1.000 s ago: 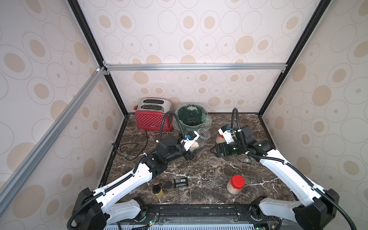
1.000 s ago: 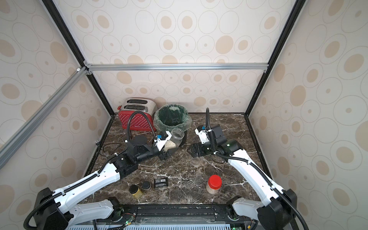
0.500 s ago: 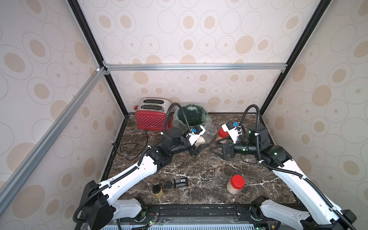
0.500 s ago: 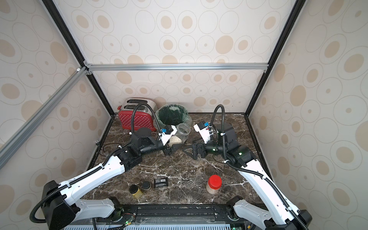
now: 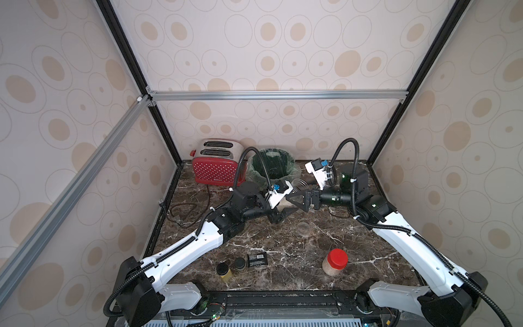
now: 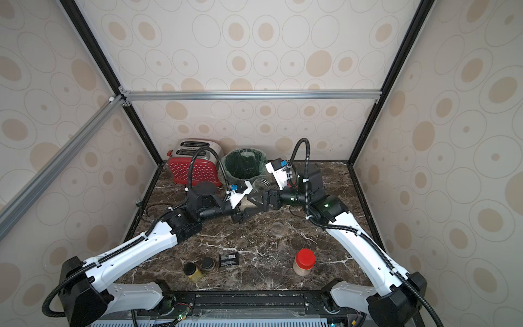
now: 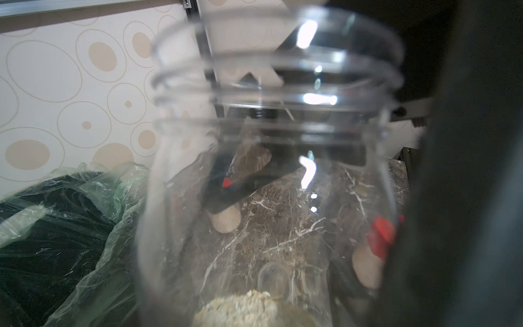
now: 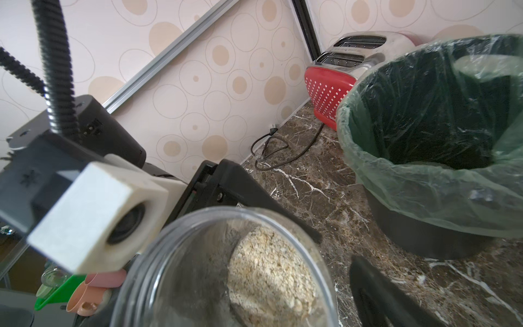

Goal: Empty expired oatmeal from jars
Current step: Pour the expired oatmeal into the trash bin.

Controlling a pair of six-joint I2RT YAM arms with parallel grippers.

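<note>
Near the far edge of the bench (image 5: pixel 283 246), the green-lined bin (image 5: pixel 295 172) showed only dark plastic inside, so whether any oatmeal had gone in could not be told. Just beside its rim the left end effector (image 5: pixel 284 204) was clamped on the open jar (image 8: pixel 226 271), lidless and tilted well over with its mouth toward the right arm, a heap of oatmeal (image 8: pixel 268 271) lying inside: opened, I judged, but not poured. The right end effector (image 5: pixel 294 199) faced that mouth, jaws spread, gripping nothing. Right of centre lay a small clear round piece (image 5: pixel 304 228), lid or cup I could not tell. Toward the front-right corner stood a red-lidded jar (image 5: pixel 334 264), capped and holding oatmeal; a second red-capped jar (image 7: pixel 379 237) showed only warped through the held jar's wall, its spot unclear. Most of the job seemingly remained: one pour, two jars unopened. As for writing, the red toaster (image 5: pixel 215 170) in the far-left corner bore a tiny mark too small to read, the spice jars (image 5: pixel 224 271) by the front edge showed none, and the black packet (image 5: pixel 257 260) beside them carried illegible white print.
</note>
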